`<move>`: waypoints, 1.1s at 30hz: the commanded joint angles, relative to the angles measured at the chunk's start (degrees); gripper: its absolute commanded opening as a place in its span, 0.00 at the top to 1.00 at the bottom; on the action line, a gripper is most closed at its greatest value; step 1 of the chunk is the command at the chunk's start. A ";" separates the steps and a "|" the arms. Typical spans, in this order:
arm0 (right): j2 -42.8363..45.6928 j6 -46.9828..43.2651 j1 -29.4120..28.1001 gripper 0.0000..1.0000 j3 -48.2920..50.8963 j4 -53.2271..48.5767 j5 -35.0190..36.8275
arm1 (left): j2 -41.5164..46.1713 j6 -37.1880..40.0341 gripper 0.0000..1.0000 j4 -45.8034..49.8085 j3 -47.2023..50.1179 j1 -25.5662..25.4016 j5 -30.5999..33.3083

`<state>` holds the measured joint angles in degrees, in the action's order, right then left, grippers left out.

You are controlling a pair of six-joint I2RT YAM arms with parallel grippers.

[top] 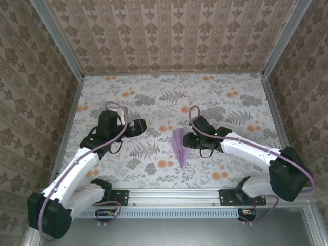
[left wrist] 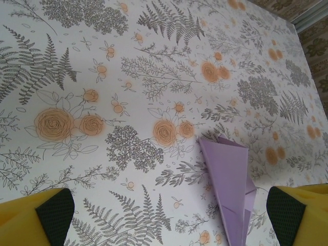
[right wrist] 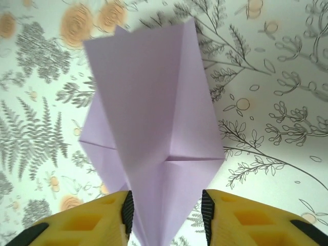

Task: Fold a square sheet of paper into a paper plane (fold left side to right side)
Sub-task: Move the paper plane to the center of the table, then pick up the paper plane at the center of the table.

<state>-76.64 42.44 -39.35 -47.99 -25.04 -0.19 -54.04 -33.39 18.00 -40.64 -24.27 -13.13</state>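
Lilac paper folded to a narrow dart, the paper plane [top: 180, 148] lies mid-table with its long axis running far to near and its point toward the arm bases. The right gripper [right wrist: 166, 218] is against its right flank, fingers parted either side of the paper rather than pinching it. The left gripper [left wrist: 171, 207] hangs spread wide, well off to the plane's left.

paper plane [right wrist: 154, 128] lower end off-frame, btm edge
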 commanded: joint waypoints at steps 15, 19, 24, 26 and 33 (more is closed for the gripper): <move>-9.02 3.17 -9.35 0.33 -6.60 -8.45 1.50 | 3.46 1.01 0.00 1.22 0.27 1.07 -1.46; -12.21 3.79 -9.56 0.34 -7.21 -8.03 2.25 | 4.62 0.35 0.00 1.27 1.51 1.20 -1.21; -15.84 3.76 -9.67 0.41 -7.91 -7.09 1.70 | 4.91 0.64 0.00 1.64 1.55 1.58 -1.11; -16.80 3.88 -9.72 0.44 -7.91 -6.35 1.56 | 4.78 0.78 0.00 1.91 1.37 1.64 -1.16; -19.74 3.62 -9.76 0.59 -8.89 -6.08 1.92 | 4.47 0.89 0.00 1.86 1.53 2.19 -1.11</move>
<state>-95.26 45.50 -48.66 -55.22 -31.22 0.54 -49.98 -33.34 18.11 -39.44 -22.70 -13.67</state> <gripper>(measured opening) 0.424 0.992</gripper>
